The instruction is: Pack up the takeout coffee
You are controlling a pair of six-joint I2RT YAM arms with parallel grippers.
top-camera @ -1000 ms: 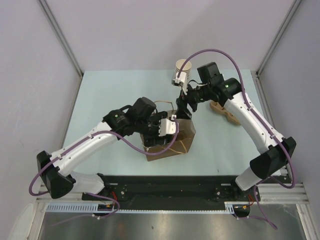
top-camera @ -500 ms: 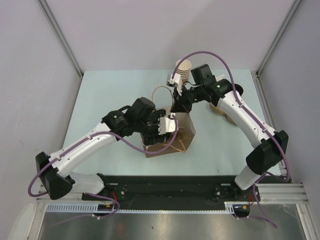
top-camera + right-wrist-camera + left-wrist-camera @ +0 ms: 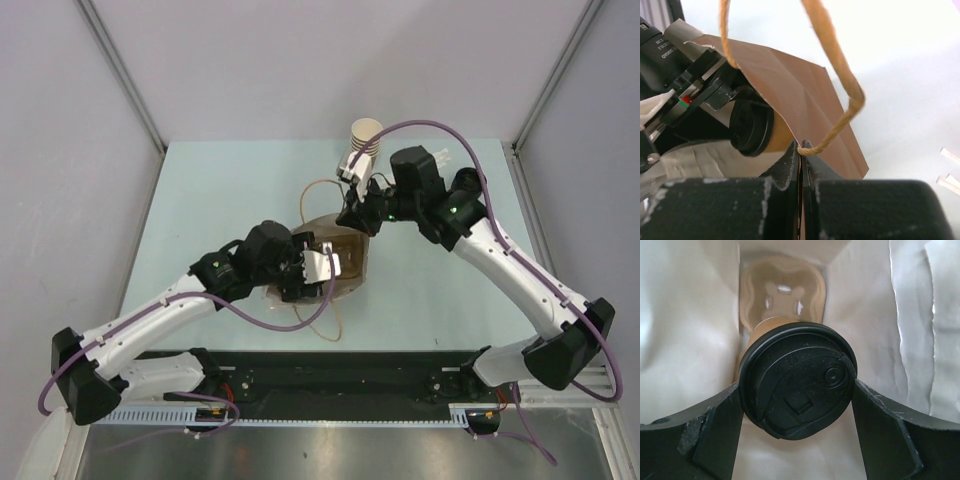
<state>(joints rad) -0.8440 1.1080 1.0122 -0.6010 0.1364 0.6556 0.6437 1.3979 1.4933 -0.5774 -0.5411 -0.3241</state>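
Clamping the takeout coffee (image 3: 752,127) at its black lid, the jaws of the left gripper (image 3: 797,402) aim it base-first into the paper bag (image 3: 345,250) standing mid-table, its long axis pointing at the pulp tray (image 3: 782,287) inside; the jaws of the right gripper (image 3: 801,150) pinch the bag's rim.

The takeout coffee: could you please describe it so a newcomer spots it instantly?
On the table stands a brown paper bag with the left gripper in its mouth. That gripper holds the takeout coffee; its black lid sets it apart from the stacked cups at the far edge.
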